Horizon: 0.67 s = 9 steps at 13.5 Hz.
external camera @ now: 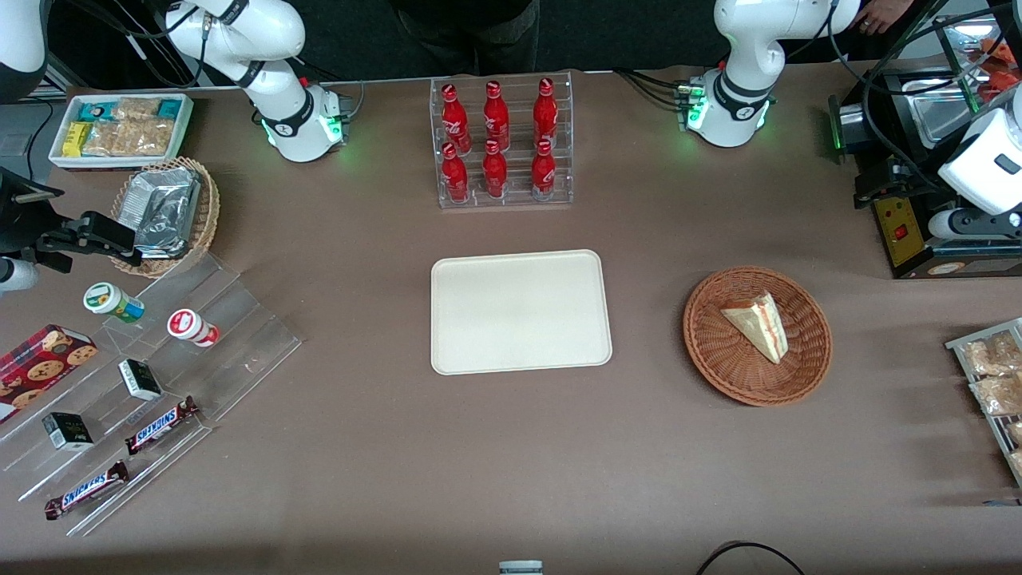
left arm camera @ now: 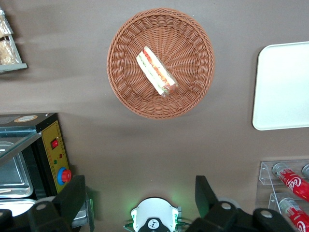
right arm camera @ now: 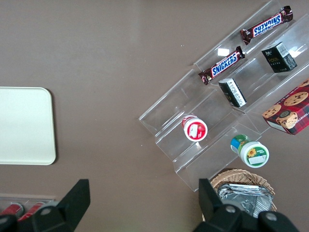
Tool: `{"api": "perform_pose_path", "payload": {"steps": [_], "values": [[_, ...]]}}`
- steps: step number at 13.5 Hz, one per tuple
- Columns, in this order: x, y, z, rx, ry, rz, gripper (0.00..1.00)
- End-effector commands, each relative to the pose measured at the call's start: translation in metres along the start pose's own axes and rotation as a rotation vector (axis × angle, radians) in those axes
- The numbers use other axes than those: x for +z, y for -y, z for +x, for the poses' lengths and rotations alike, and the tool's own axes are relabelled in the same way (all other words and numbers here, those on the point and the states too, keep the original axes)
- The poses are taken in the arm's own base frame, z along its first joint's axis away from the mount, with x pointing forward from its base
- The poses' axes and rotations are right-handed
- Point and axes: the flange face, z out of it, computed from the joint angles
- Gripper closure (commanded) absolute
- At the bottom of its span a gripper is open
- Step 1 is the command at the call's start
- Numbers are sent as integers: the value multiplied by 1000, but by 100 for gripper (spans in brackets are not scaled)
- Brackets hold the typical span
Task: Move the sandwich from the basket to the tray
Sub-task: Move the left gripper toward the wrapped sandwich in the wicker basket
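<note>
One wrapped triangular sandwich (external camera: 759, 323) lies in the round woven wicker basket (external camera: 806, 363), centre-right in the front view; flat cream tray (external camera: 520, 312) mid-frame, nothing between them. Six red bottles (external camera: 495, 137) in a clear rack at upper centre. Gripper (left arm camera: 140, 200) open, high above the brown table (external camera: 511, 471), holding nothing.

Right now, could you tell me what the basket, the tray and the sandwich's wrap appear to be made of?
The basket looks like reddish-brown woven wicker, its strands showing. The tray seems matte cream plastic, smooth with a low rim. The sandwich appears wrapped in clear glossy film, filling visible through it. The gripper hangs open, high above the table beside the basket.
</note>
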Motion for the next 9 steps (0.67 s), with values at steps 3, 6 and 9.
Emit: {"api": "perform_pose_path", "payload": {"steps": [3,6,9], "values": [[6,-8,8,-26,5,8,0],[49,-7,39,-51,54,30,0],[103,-8,72,-126,89,87,0]]}}
